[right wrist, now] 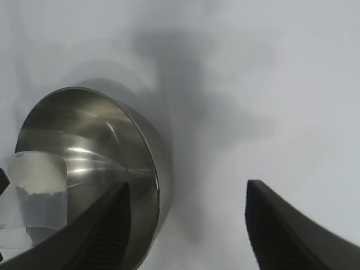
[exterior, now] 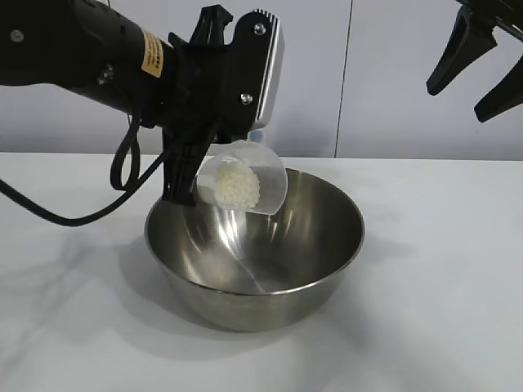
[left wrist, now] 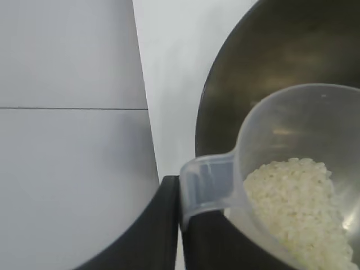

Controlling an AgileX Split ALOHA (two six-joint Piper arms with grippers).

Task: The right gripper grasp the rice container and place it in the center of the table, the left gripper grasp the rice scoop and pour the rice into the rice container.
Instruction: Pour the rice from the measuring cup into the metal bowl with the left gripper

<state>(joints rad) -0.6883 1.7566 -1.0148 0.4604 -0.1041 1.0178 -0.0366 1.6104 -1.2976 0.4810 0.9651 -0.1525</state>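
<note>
Above shiny steel bowl [exterior: 255, 257], left pincer [exterior: 181, 189] pinching frosted scoop [exterior: 245, 181] — grainy rice [exterior: 235, 188], right pincer [exterior: 476, 72] spread.

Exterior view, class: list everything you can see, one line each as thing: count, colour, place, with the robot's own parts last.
rice container: one, shiny steel, mid-table.
rice scoop: one, clear plastic, tilted over the container's rim, held by its handle tab.
rice: one heap, white, inside the scoop; none visible in the container.
table: one, white, under everything.
wall: pale grey panels, behind the table.
left end effector: one, black, shut on the scoop's tab, above the container's left rim.
right end effector: one, black, open, raised at the upper right, holding nothing.
</note>
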